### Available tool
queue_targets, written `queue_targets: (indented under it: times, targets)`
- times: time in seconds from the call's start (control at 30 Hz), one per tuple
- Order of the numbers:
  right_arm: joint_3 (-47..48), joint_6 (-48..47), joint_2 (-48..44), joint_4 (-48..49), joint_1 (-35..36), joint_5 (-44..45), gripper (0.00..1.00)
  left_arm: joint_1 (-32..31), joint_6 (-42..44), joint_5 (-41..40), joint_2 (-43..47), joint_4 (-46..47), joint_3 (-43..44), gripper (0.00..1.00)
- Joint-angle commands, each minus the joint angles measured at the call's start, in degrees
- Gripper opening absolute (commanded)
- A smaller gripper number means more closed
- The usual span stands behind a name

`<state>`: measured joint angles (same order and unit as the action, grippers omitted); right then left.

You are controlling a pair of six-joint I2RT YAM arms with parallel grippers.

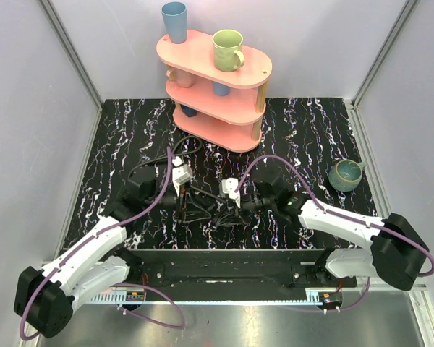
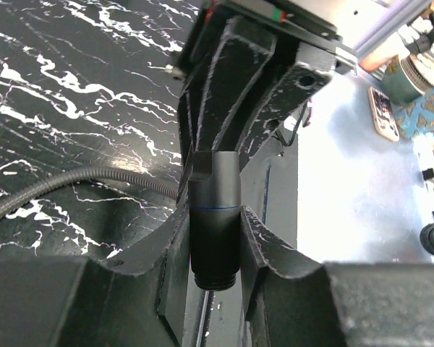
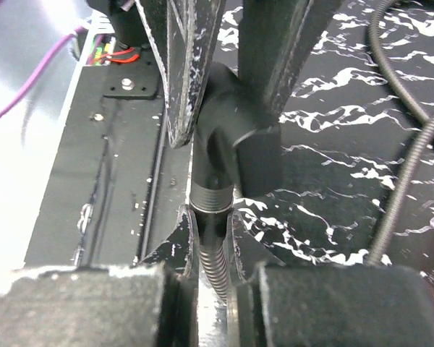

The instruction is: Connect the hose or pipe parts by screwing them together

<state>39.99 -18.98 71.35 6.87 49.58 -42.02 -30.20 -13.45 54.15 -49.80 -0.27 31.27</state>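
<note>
Between the left jaws: the left gripper (image 2: pixel 214 217) is clamped on a dark grey cylindrical fitting (image 2: pixel 214 191) of smooth metal with a thin blue ring. Its threaded end points back toward the wrist.
Between the right jaws: the right gripper (image 3: pixel 215 217) is closed tight on a black elbow-shaped fitting (image 3: pixel 235 137), pinched near its threaded collar. A thin black ribbed hose (image 3: pixel 214 271) runs out of that collar toward the wrist.
Beside the left jaws: a second ribbed hose length (image 2: pixel 87 181) lies on the dark marbled tabletop (image 2: pixel 72 87) and passes behind one finger. Whether it joins the cylindrical fitting is hidden.
Gap between the parts: from above, the two grippers' fingers meet at mid-table, with loose hose loops (image 1: pixel 202 211) lying beneath them. The two fittings touch end to end.
Step in hand: each arm appears to have its own part secured, and mating is under way.
Next move calls for: turning one part against the other to screw them together. The cylindrical fitting's thread faces its own wrist, but its other end already meets the right gripper's part. For that, one side holds steady while the other turns.
Risk: a tilted start could cross the threads, and turning may wind up the hose.
Farther out: a pink three-tier shelf (image 1: pixel 195 50) and a teal ceramic mug (image 1: pixel 345 175) stand well apart from the work.
</note>
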Motion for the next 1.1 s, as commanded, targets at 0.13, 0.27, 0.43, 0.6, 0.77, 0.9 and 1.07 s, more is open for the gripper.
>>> queue_targets:
  times: [0.13, 0.27, 0.43, 0.6, 0.77, 0.9, 1.07]
  targets:
    - [4.6, 2.9, -0.2, 13.0, 0.3, -9.7, 0.0, -2.1, 12.0, 3.5, -2.2, -2.0, 4.9, 0.0]
    - [2.6, 2.4, -1.7, 11.7, -0.3, -7.8, 0.0, -2.1, 9.3, 1.3, -3.2, -3.2, 5.0, 0.0]
    - [-0.6, 1.6, -3.0, 11.0, -1.9, -8.6, 0.0, -2.1, 9.1, 3.3, -3.1, -1.0, 4.1, 0.0]
    - [-0.3, 2.9, -3.1, 9.7, -2.4, -11.9, 0.0, -2.1, 11.7, 6.4, -2.5, 1.4, 3.5, 0.0]
    - [0.4, 3.7, -4.1, 8.9, -2.7, -14.5, 0.0, -2.1, 13.1, 7.3, -1.5, 2.1, 3.6, 0.0]
    - [2.6, 3.1, -2.6, 5.3, -2.9, -16.8, 0.0, -2.1, 17.1, 9.1, -1.4, 1.8, 3.4, 0.0]
    - [5.4, 1.9, -1.3, 0.9, -3.2, -18.4, 0.0, -2.1, 20.6, 10.2, -4.0, -3.0, 4.3, 0.0]
